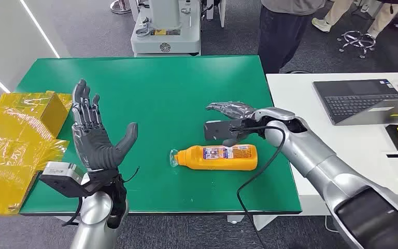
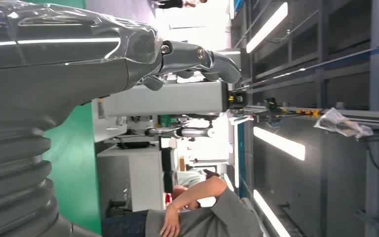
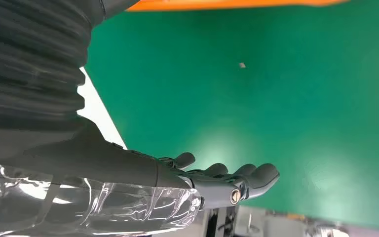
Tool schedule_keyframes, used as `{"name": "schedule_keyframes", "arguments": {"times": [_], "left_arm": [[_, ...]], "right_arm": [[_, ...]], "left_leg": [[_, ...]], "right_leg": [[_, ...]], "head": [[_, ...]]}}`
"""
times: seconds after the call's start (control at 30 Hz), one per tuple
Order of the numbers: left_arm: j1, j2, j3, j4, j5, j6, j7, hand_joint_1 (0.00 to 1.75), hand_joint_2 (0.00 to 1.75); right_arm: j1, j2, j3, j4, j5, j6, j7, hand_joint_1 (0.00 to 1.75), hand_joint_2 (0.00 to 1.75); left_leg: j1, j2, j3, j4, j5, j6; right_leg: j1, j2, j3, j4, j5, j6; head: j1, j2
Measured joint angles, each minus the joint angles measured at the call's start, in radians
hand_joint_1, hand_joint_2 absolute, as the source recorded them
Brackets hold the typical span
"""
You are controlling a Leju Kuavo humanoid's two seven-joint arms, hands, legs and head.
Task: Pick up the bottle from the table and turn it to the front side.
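An orange bottle (image 1: 218,157) with a printed label lies on its side on the green table (image 1: 160,88), its clear cap toward my left. My right hand (image 1: 229,120) hovers just behind and above the bottle, fingers stretched flat and holding nothing; the right wrist view shows those fingers (image 3: 227,178) over bare green surface, with a strip of the orange bottle (image 3: 227,4) at the picture's edge. My left hand (image 1: 94,130) is raised upright near the table's front left, palm open and fingers spread, well apart from the bottle. In the left wrist view its fingers (image 2: 197,57) point into the room.
A yellow box (image 1: 18,140) overhangs the table's left edge beside my left arm. A white desk (image 1: 352,145) with a laptop (image 1: 365,101) adjoins the right side. A person (image 1: 285,26) stands behind the table's far right corner, with a grey machine (image 1: 166,26) beyond the far edge.
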Motion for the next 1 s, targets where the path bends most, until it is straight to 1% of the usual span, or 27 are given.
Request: {"name": "schedule_keyframes", "arguments": {"times": [0.23, 0.33, 0.5, 0.73, 0.87, 1.0], "left_arm": [[0.000, 0.000, 0.000, -0.008, 0.000, -0.007, 0.002, 0.00, 1.75], [0.000, 0.000, 0.000, -0.015, 0.001, -0.010, 0.010, 0.00, 1.75], [-0.001, 0.001, 0.000, -0.025, 0.001, -0.015, 0.021, 0.00, 1.75], [-0.002, 0.002, 0.000, -0.026, 0.012, -0.020, 0.021, 0.00, 1.75], [-0.001, 0.006, 0.000, -0.026, 0.023, -0.020, 0.018, 0.00, 1.75], [-0.001, 0.010, 0.000, -0.026, 0.033, -0.019, 0.013, 0.00, 1.75]], "right_arm": [[0.007, -0.024, 0.065, 0.011, -0.060, -0.022, 0.003, 0.00, 1.75], [0.025, -0.041, 0.091, 0.014, -0.072, -0.042, 0.007, 0.00, 1.75], [0.056, -0.066, 0.123, 0.013, -0.086, -0.049, 0.022, 0.00, 1.75], [0.076, -0.083, 0.145, 0.013, -0.096, -0.066, 0.030, 0.00, 1.75], [0.116, -0.097, 0.149, 0.013, -0.093, -0.100, 0.023, 0.00, 1.75], [0.146, -0.111, 0.150, 0.014, -0.086, -0.110, 0.021, 0.00, 1.75]], "left_leg": [[0.000, 0.000, 0.000, 0.000, 0.000, 0.000], [0.000, 0.000, 0.000, 0.000, 0.000, 0.000], [0.000, 0.000, 0.000, 0.000, 0.000, 0.000], [0.000, 0.000, 0.000, 0.000, 0.000, 0.000], [0.000, 0.000, 0.000, 0.000, 0.000, 0.000], [0.000, 0.000, 0.000, 0.000, 0.000, 0.000]], "right_leg": [[0.000, 0.000, 0.000, 0.000, 0.000, 0.000], [0.000, 0.000, 0.000, 0.000, 0.000, 0.000], [0.000, 0.000, 0.000, 0.000, 0.000, 0.000], [0.000, 0.000, 0.000, 0.000, 0.000, 0.000], [0.000, 0.000, 0.000, 0.000, 0.000, 0.000], [0.000, 0.000, 0.000, 0.000, 0.000, 0.000]], "head": [[0.000, 0.000], [0.000, 0.000], [0.000, 0.000], [0.000, 0.000], [0.000, 0.000], [0.000, 0.000]]}}
